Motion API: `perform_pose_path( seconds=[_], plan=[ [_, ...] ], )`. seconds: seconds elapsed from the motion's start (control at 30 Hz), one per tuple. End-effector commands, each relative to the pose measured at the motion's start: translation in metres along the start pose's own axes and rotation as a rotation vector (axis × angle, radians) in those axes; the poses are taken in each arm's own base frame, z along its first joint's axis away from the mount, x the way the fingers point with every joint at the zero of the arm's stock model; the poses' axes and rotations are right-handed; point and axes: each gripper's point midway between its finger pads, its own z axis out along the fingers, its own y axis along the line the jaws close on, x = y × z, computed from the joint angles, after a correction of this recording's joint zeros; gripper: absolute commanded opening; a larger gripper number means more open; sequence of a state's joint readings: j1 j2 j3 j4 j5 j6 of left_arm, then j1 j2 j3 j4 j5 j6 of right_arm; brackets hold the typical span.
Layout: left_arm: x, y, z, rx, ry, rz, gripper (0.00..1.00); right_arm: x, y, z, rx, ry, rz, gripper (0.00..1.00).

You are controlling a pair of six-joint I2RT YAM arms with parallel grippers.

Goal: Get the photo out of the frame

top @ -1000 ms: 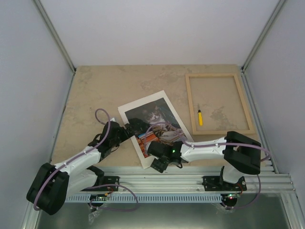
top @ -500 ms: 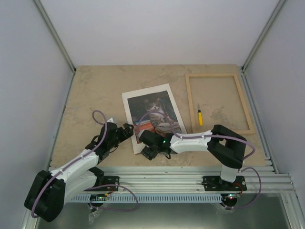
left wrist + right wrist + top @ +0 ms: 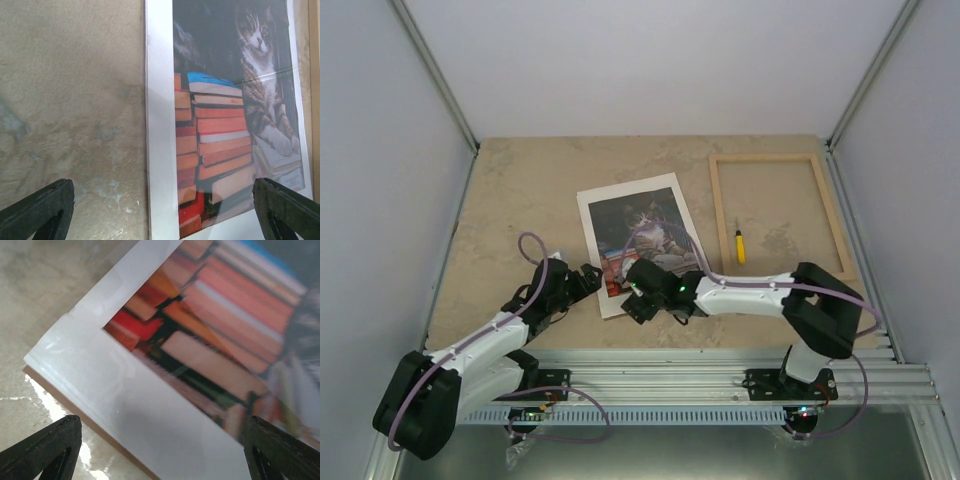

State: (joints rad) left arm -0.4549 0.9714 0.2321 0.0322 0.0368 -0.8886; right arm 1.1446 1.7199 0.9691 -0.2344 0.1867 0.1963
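Beige counter fills the top view. Left arm: base at 7 o'clock, elbow folded back low at the near-left corner, forearm reaching toward 1 o'clock and ending just beside the photo's 9 o'clock edge. Right arm: base at 5 o'clock, elbow bent up on the right, forearm stretched flat toward 9 o'clock, wrist over the photo's near edge.

The frame lies flat at 2 o'clock on the counter, pale wood, bare counter showing through it, close beside the photo.

The photo lies flat mid-counter, out of the frame, tilted slightly, cat end toward 12 o'clock, books toward 6. A thin brown edge peeks out under its near-left corner in the right wrist view.

Left pincer is spread wide, fingertips apart, nothing between them. Right pincer is also spread, fingertips at the photo's near edge, gripping nothing; contact with the print cannot be told.

Small yellow-handled tool lies inside the frame, near its 9 o'clock rail.
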Motion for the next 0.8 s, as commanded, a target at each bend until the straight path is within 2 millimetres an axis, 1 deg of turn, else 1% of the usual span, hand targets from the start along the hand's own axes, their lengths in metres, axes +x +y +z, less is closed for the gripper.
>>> perform_pose_path(
  seconds=[0.0, 0.2, 0.3, 0.37, 0.43, 0.47, 0.63, 0.77],
  plan=[
    [0.011, -0.005, 0.0, 0.046, 0.06, -0.017, 0.99, -0.019, -0.026, -0.022, 0.015, -0.115, 0.044, 0.88],
    [0.034, -0.007, 0.003, 0.093, 0.164, -0.063, 0.99, -0.012, -0.059, -0.035, 0.069, -0.182, 0.113, 0.88],
    [0.042, -0.005, 0.006, 0.094, 0.2, -0.083, 0.99, -0.011, -0.069, -0.043, 0.098, -0.232, 0.14, 0.88],
    [0.045, -0.008, 0.008, 0.115, 0.218, -0.099, 0.99, -0.003, -0.076, -0.045, 0.123, -0.234, 0.155, 0.89],
    [0.046, -0.012, 0.01, 0.132, 0.233, -0.109, 0.99, -0.006, -0.082, -0.051, 0.142, -0.277, 0.174, 0.89],
    [0.047, -0.012, 0.011, 0.13, 0.238, -0.11, 0.99, -0.003, -0.084, -0.052, 0.149, -0.281, 0.178, 0.89],
    [0.047, -0.016, 0.013, 0.142, 0.248, -0.118, 0.99, 0.0, -0.088, -0.058, 0.154, -0.319, 0.191, 0.89],
    [0.045, -0.027, 0.014, 0.192, 0.254, -0.132, 0.98, 0.002, -0.086, -0.054, 0.148, -0.307, 0.181, 0.89]
  ],
)
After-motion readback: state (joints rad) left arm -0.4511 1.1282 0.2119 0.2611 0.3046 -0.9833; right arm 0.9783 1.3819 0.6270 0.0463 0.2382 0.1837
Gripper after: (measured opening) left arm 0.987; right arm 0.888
